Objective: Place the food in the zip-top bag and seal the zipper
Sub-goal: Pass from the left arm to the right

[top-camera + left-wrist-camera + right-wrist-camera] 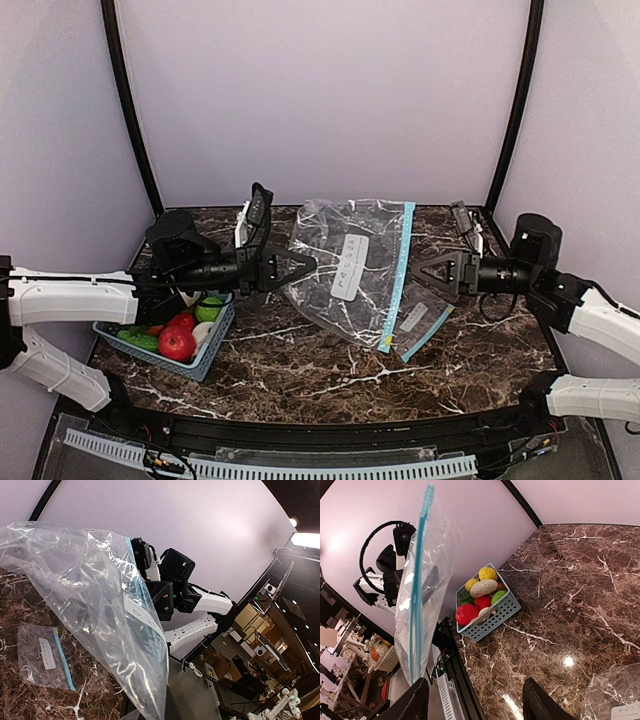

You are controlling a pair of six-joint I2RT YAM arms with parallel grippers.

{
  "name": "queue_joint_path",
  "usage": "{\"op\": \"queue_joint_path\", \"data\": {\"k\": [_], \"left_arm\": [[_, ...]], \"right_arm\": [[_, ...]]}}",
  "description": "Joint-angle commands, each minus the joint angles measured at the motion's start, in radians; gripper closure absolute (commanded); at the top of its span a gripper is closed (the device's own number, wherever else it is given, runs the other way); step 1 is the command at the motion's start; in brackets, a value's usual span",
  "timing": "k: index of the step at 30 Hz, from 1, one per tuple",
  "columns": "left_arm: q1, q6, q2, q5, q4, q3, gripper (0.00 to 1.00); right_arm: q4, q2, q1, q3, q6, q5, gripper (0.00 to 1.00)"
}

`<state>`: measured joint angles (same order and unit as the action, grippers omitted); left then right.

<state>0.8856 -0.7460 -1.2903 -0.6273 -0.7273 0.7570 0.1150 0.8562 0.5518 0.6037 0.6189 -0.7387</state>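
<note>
The clear zip-top bag (345,262) with a blue zipper strip (398,275) hangs raised over the table's middle. My left gripper (303,267) is shut on the bag's left edge. The bag (100,605) covers the left part of the left wrist view. My right gripper (418,272) stands open just right of the zipper edge, nothing between its fingers (415,705). In the right wrist view the zipper strip (417,590) hangs edge-on beside the left finger. The food (178,342), red, green, yellow and cream toy pieces (482,587), lies in the basket.
The teal lattice basket (208,358) sits at the table's front left, below my left arm. A second, smaller clear bag (420,322) lies flat on the marble right of centre, under the raised bag's zipper end. Black frame posts stand at both back corners.
</note>
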Motion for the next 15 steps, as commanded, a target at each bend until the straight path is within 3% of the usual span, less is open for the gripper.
{"op": "queue_joint_path", "data": {"k": [1,15], "left_arm": [[-0.001,-0.006,0.037,-0.003,-0.037,-0.016,0.99],[-0.001,-0.010,0.021,-0.009,-0.041,-0.009,0.99]], "right_arm": [[0.048,0.012,0.007,-0.020,0.016,0.004,0.39],[0.077,0.053,0.007,0.005,0.017,-0.089,0.40]]}}
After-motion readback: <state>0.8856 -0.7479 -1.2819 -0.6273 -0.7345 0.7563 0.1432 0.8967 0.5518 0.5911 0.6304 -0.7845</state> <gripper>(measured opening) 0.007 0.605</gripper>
